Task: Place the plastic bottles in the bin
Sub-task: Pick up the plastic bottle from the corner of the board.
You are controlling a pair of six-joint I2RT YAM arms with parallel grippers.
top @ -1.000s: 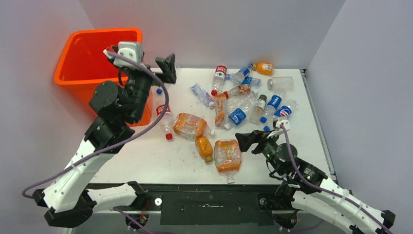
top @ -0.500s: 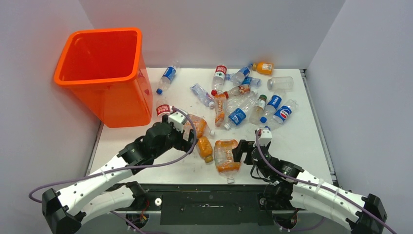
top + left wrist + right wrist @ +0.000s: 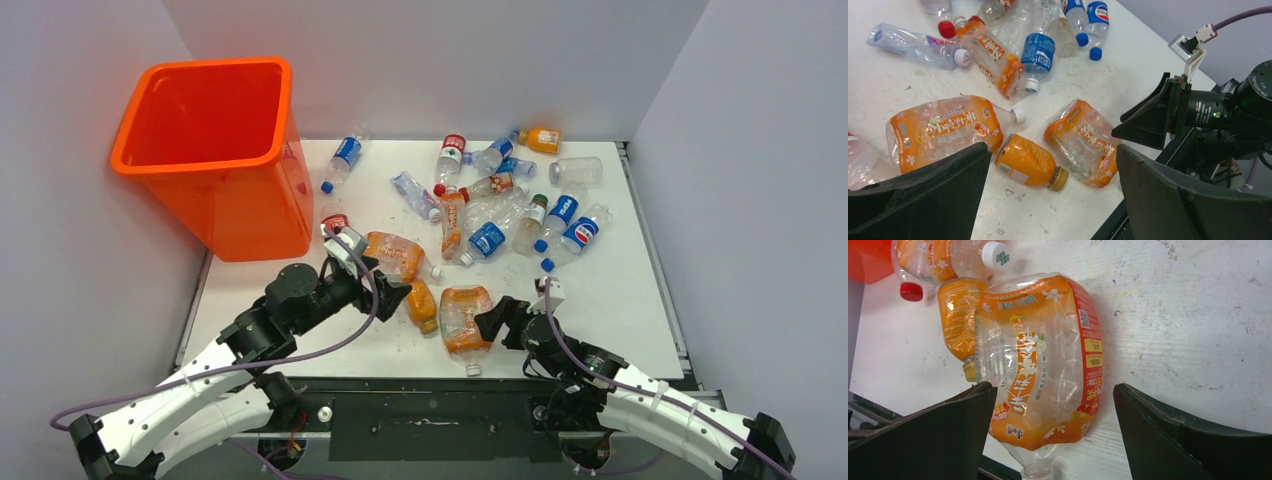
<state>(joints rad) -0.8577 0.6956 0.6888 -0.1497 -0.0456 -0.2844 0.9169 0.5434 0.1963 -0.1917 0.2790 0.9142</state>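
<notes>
The tall orange bin (image 3: 215, 215) stands at the table's far left. Several plastic bottles lie scattered across the table. My left gripper (image 3: 390, 292) is open and empty, well above a small orange bottle (image 3: 420, 305) (image 3: 1029, 163) and a crushed orange-label bottle (image 3: 392, 257) (image 3: 943, 127). My right gripper (image 3: 492, 320) is open and empty, its fingers (image 3: 938, 432) on either side of another crushed orange-label bottle (image 3: 466, 320) (image 3: 1040, 365), not touching it. That bottle also shows in the left wrist view (image 3: 1083, 142).
A heap of blue-label and red-label bottles (image 3: 500, 200) fills the far middle and right of the table. One blue-label bottle (image 3: 342, 160) lies next to the bin. The table's near edge (image 3: 420, 378) runs just behind both grippers.
My left arm came down from over the bin to well above the small orange bottle at the table's near middle. My right gripper moved left and lower, up to the crushed bottle.
</notes>
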